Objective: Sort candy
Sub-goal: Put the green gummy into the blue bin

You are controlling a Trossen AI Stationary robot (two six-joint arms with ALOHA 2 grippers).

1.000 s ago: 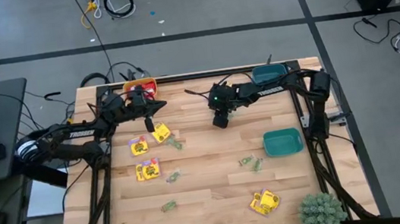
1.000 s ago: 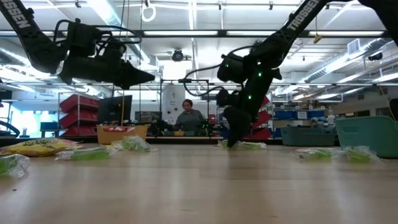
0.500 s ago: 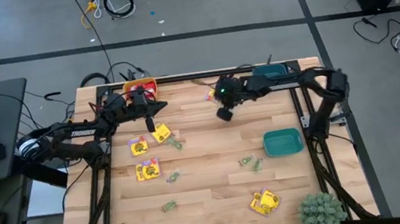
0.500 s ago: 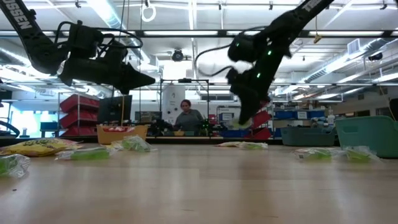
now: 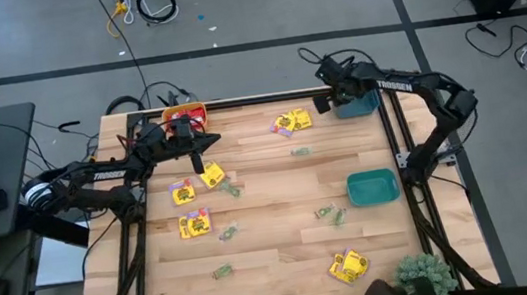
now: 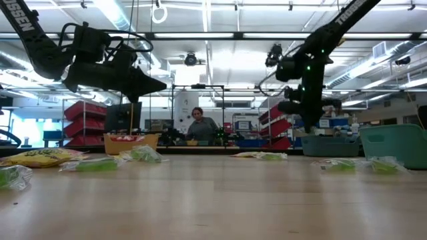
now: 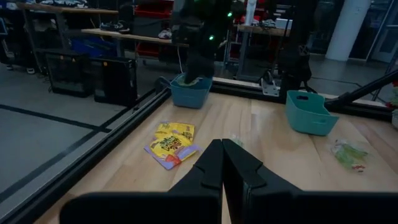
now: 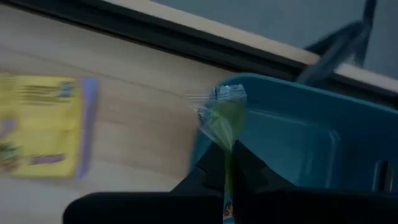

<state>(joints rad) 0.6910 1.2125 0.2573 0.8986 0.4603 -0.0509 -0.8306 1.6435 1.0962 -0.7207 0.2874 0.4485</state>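
My right gripper [image 5: 332, 100] hangs at the table's far right corner, over the rim of a teal bowl [image 5: 359, 104], shut on a pale green candy packet [image 8: 222, 117]. My left gripper [image 5: 213, 138] waits shut and level above the far left part of the table, beside an orange bowl [image 5: 184, 113] holding red candy. Yellow packets lie flat on the wood at the far middle [image 5: 293, 122], on the left [image 5: 184, 191] and near the front [image 5: 349, 266]. Pale green packets [image 5: 330, 215] lie scattered between them. My right gripper pinches one end of the pale green packet [image 8: 227, 151] between its two fingers. The rest of the packet sticks out past the fingertips. The fingers slant steeply down. The packet is lifted clear of the table, at the edge of the teal bowl [image 8: 298, 127].
A second teal bowl [image 5: 371, 188] stands at the right edge of the table. A green plant [image 5: 423, 277] sits at the front right corner. A black frame rail [image 5: 287, 93] runs round the tabletop. A person [image 6: 201, 127] sits far behind the table.
My right gripper has risen from the middle of the table's far part and swung toward the far right corner, carrying the pale green packet to the teal bowl. It has turned as it went. The yellow packets that it had covered now show.
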